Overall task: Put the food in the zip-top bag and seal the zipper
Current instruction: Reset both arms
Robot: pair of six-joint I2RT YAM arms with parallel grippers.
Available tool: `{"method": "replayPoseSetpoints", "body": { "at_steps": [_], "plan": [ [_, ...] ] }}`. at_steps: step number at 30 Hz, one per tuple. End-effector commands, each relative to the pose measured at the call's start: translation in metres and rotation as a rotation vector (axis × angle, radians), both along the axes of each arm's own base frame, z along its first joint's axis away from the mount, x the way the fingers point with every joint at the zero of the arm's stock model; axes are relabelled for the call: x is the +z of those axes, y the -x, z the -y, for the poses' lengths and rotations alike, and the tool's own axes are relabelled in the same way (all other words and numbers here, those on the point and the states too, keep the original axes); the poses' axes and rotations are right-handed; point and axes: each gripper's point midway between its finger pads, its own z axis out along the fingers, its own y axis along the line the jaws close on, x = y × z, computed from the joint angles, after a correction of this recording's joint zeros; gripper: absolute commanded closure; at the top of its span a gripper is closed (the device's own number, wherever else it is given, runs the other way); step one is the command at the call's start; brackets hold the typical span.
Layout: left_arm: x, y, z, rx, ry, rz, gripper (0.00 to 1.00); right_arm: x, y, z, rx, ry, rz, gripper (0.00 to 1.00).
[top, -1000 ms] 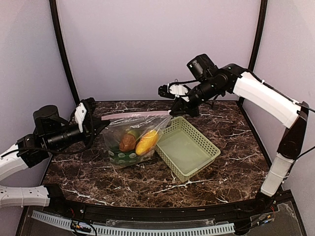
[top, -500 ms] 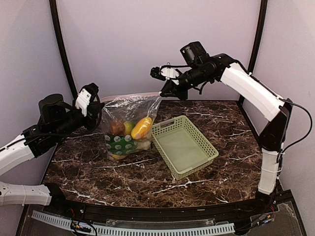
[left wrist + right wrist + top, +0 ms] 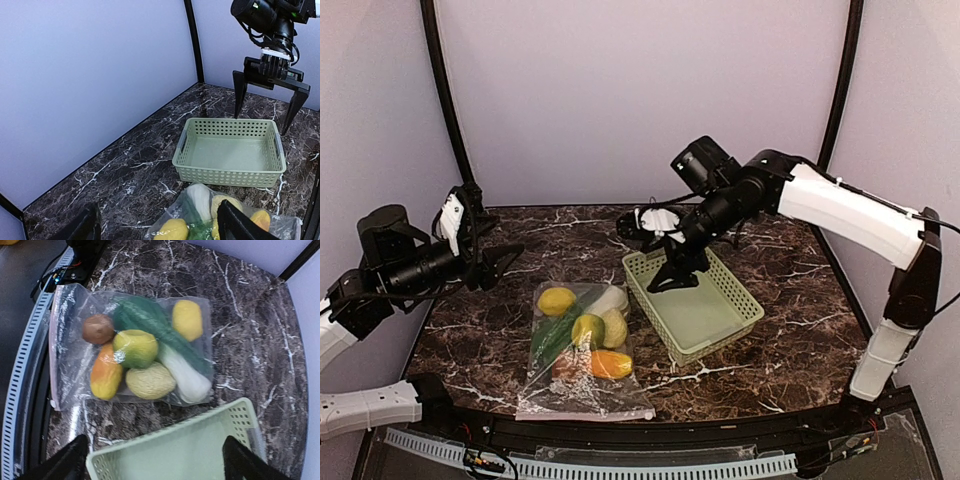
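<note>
From above, the bag [image 3: 578,393] lies flat on the table [image 3: 800,345] in the lower centre of the frame. The food [image 3: 588,330] is inside it and the zipper [image 3: 588,411] runs along its near edge. The left gripper [image 3: 496,236] hangs up and to the left of the bag, well apart from it, with its jaws wide. The right gripper [image 3: 648,256] is also spread wide and empty, above the far corner of the basket [image 3: 720,336], just right of the bag. In the left wrist view the fingers [image 3: 86,226] frame the bottom edge. Only the bag's far end [image 3: 286,226] shows between them, cut off by the frame, with the basket [image 3: 225,176] beyond it and the right gripper [image 3: 263,122] open above that. In the right wrist view the whole bag [image 3: 70,315] lies in the upper two-thirds or so. Inside are a lemon [image 3: 187,319], potato [image 3: 97,328], orange piece [image 3: 106,372] and bok choy [image 3: 186,376]. The zipper [image 3: 54,350] is at its left edge. Whether the zipper is pressed closed cannot be told. The basket [image 3: 150,452] rim crosses the bottom, between the wide-set fingers [image 3: 74,461].
</note>
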Motion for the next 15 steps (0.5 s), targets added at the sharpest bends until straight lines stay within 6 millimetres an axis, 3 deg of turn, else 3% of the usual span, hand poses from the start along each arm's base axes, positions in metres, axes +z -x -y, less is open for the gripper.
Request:
{"method": "replayPoseSetpoints", "body": {
  "at_steps": [1, 4, 8, 11, 12, 15],
  "plan": [
    [0.027, -0.018, -0.017, 0.141, 0.036, 0.024, 0.18, 0.063, -0.037, 0.036, -0.164, -0.154, 0.058, 0.02],
    [0.03, -0.042, -0.031, 0.293, 0.017, 0.043, 0.11, 0.082, -0.086, 0.07, -0.372, -0.231, 0.054, 0.01],
    [0.035, -0.073, -0.047, 0.485, -0.032, 0.05, 0.03, 0.114, -0.142, 0.138, -0.635, -0.369, 0.035, 0.01],
    [0.031, -0.092, -0.054, 0.595, -0.091, 0.026, 0.01, 0.131, -0.172, 0.202, -0.856, -0.485, 0.057, 0.01],
    [0.04, -0.096, -0.059, 0.633, -0.086, 0.033, 0.01, 0.132, -0.18, 0.222, -0.943, -0.513, 0.082, 0.01],
    [0.033, -0.11, -0.061, 0.683, -0.123, -0.011, 0.01, 0.129, -0.193, 0.276, -1.168, -0.569, 0.192, 0.01]
  ]
}}
